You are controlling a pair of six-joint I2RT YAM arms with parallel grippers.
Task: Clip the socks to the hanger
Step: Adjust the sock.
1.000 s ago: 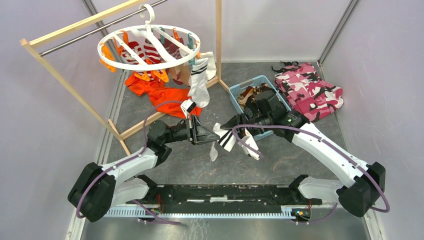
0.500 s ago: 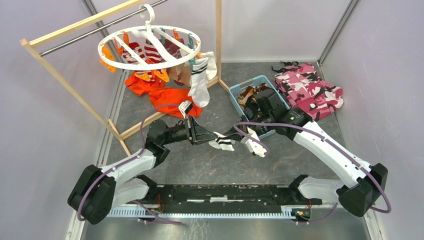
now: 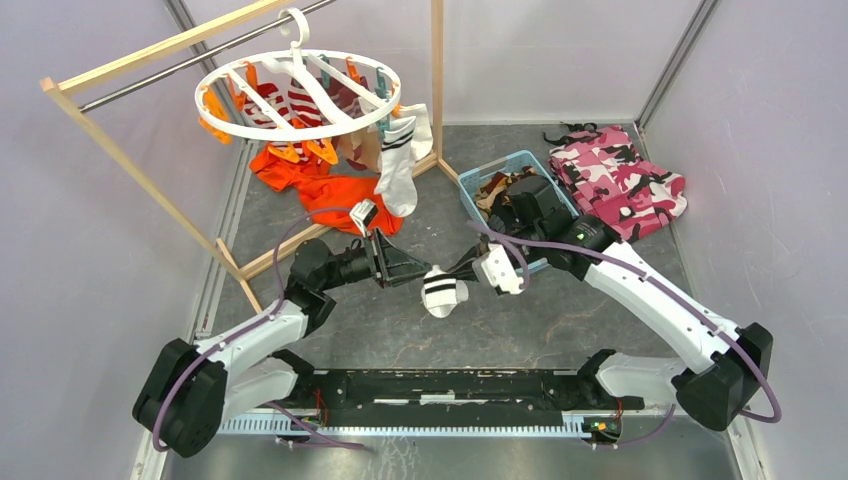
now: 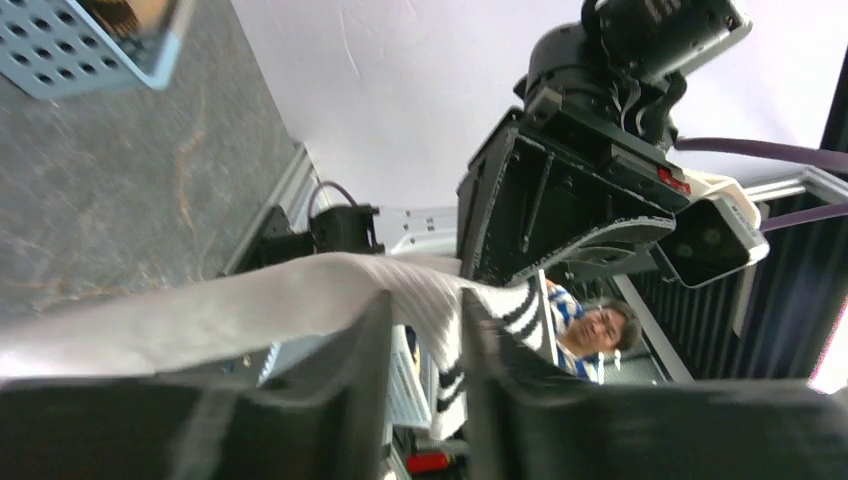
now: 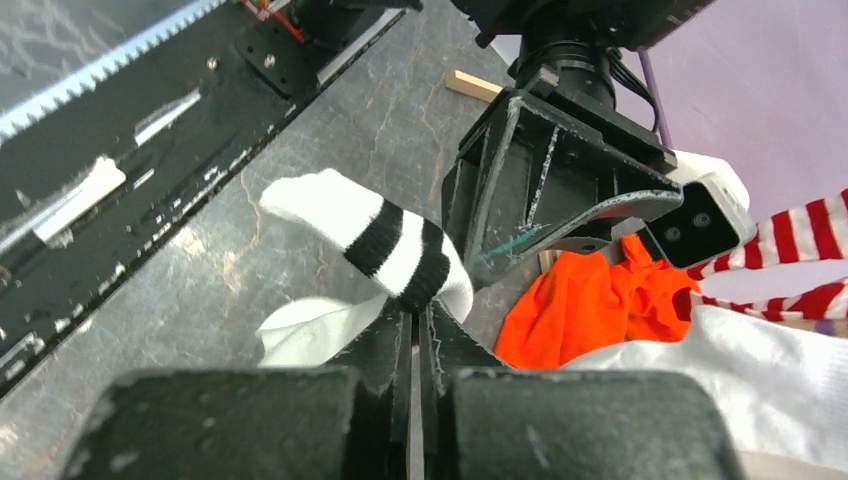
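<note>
Holding the striped sock mid-air between the arms, right gripper clamped tight on it, left gripper slightly parted around it (maybe letting go), a few socks already on the hanger, more in the basket.

Pale lilac walls are enclosing a mottled grey floor in soft, even light; a wooden rack with a metal bar is standing at ten o'clock.
</note>
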